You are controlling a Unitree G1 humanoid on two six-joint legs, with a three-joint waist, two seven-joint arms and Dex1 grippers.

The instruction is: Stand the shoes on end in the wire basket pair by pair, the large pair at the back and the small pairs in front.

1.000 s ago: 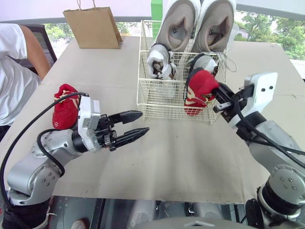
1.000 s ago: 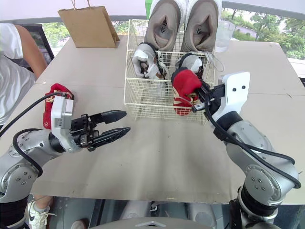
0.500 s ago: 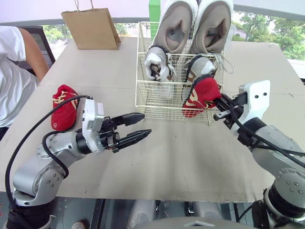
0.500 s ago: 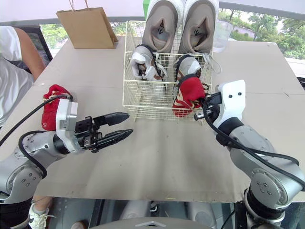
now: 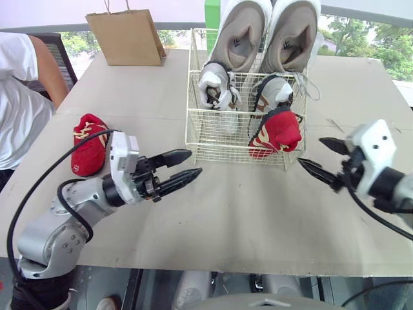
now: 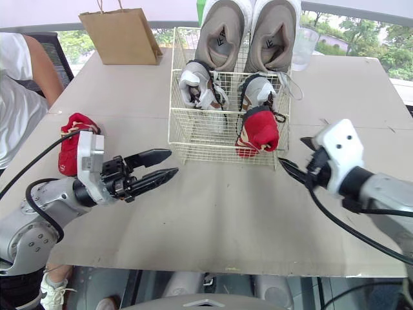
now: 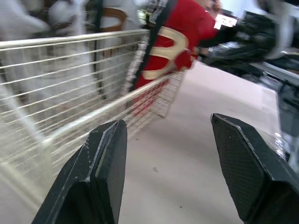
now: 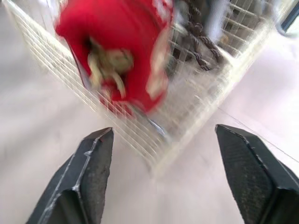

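Observation:
The wire basket [image 5: 219, 134] stands mid-table. Two large grey shoes [image 5: 240, 32] stand on end at its back. In front of them are two small white-and-grey shoes [image 5: 216, 87]. A small red shoe [image 5: 279, 131] leans on end in the front right corner, free of any gripper. Its mate, another red shoe [image 5: 87, 143], lies on the table at the left. My right gripper [image 5: 312, 153] is open, a short way right of the basket, and the red shoe [image 8: 121, 60] shows ahead of its fingers. My left gripper [image 5: 184, 166] hangs open and empty left of the basket's front.
A brown paper bag [image 5: 127, 35] stands at the back left. A person in a white shirt [image 5: 16, 97] is at the table's left edge. A clear cup [image 6: 302, 48] is behind the basket on the right.
My right gripper has opened, let go of the red shoe and drawn back to the right. The shoe stays in the basket's front right corner. The left arm has barely moved.

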